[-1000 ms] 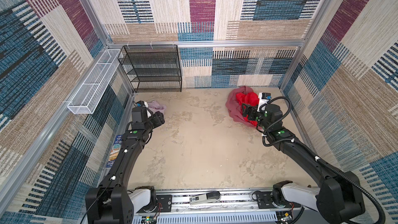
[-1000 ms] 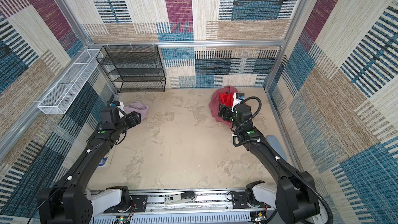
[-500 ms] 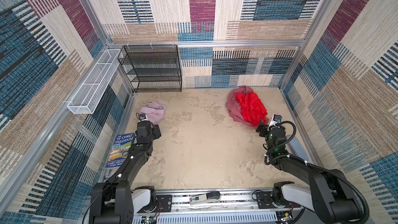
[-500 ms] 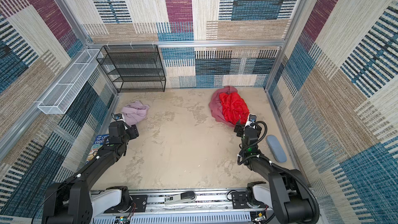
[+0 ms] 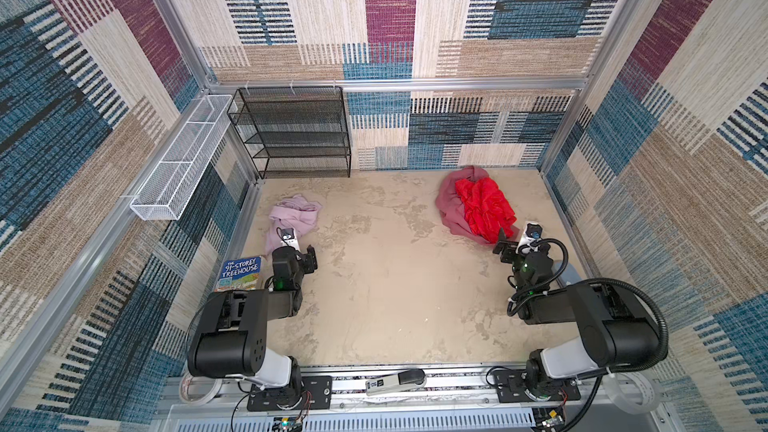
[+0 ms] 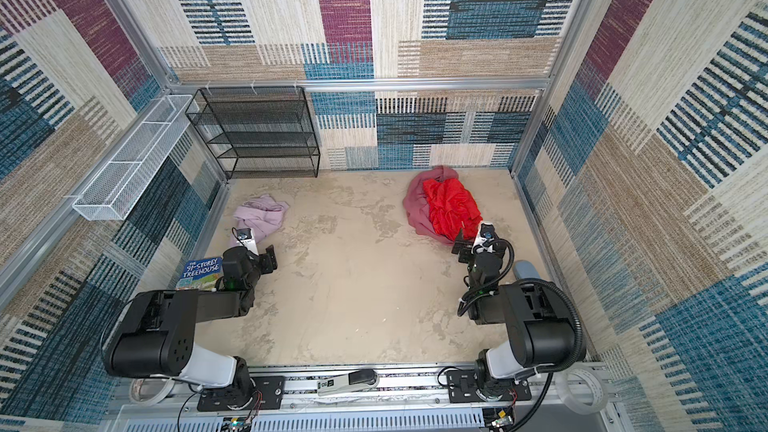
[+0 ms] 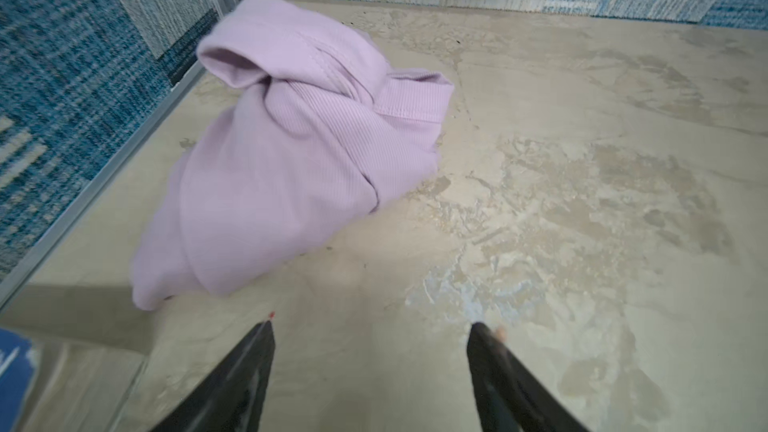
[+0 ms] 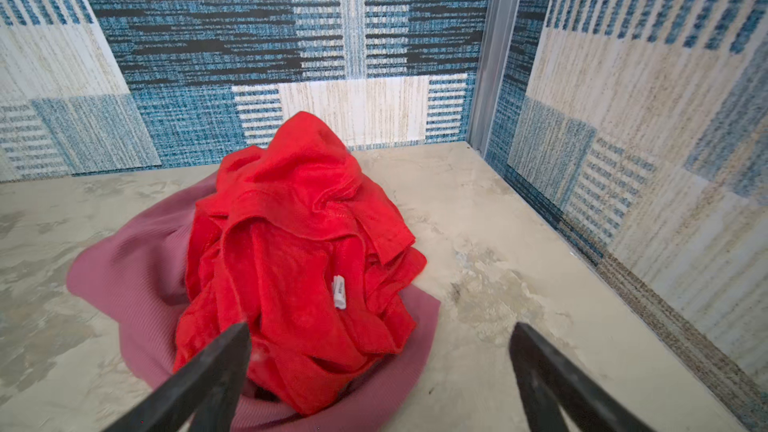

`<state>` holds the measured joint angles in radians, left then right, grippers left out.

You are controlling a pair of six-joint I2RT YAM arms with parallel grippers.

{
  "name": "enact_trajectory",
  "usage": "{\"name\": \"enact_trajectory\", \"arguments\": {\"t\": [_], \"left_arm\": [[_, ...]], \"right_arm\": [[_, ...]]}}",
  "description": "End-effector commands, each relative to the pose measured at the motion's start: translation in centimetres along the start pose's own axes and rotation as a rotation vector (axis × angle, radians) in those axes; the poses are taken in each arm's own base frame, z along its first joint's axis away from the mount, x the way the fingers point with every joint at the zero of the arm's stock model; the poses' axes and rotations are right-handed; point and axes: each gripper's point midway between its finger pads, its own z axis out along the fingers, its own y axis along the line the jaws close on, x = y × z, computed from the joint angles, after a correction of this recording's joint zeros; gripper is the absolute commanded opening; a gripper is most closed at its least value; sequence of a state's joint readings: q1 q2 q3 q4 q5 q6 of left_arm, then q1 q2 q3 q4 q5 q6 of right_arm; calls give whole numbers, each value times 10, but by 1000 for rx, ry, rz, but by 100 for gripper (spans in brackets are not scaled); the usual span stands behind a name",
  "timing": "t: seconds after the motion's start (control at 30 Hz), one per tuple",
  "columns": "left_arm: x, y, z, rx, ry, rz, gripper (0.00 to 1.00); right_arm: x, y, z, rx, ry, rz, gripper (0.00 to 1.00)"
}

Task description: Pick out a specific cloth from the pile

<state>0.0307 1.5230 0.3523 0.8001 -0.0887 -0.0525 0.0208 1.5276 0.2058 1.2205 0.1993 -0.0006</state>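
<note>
The cloth [image 5: 296,213] [image 6: 262,214] is pale lilac and lies crumpled alone on the floor at the back left, close to the side wall. In the left wrist view the cloth [image 7: 291,151] lies ahead of my fingers, apart from them. My left gripper [image 5: 297,249] [image 6: 257,249] [image 7: 372,326] is open and empty, just in front of it. At the back right sits the pile [image 5: 473,209] [image 6: 440,211], a bright red cloth [image 8: 299,251] on a dusty-rose cloth [image 8: 137,276]. My right gripper [image 5: 515,241] [image 6: 471,241] [image 8: 380,328] is open and empty at the pile's near edge.
A black mesh shelf [image 5: 295,130] stands at the back left wall. A white wire basket [image 5: 178,164] hangs on the left wall. A blue book [image 5: 241,274] lies beside the left arm. A grey-blue object [image 6: 525,274] lies by the right wall.
Both arms have drawn back toward the front and folded low. The grippers have left the lilac cloth and the pile, which now lie uncovered. The right jaws have widened a little.
</note>
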Motion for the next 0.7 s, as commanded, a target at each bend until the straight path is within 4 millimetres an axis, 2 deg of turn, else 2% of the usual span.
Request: {"name": "enact_trajectory", "arguments": {"t": [0.0,0.17,0.67], "left_arm": [[-31,-7,-1,42,-109,20,77],[-33,-12,10,57,-66,38,76],[-33,-12,10,60,-71,37,76]], "right_arm": [[-13,14,-1,-89,-53,8,100],[-14,14,-2,-88,-60,6,100],[-15,14,-2,-89,-66,6,100]]}}
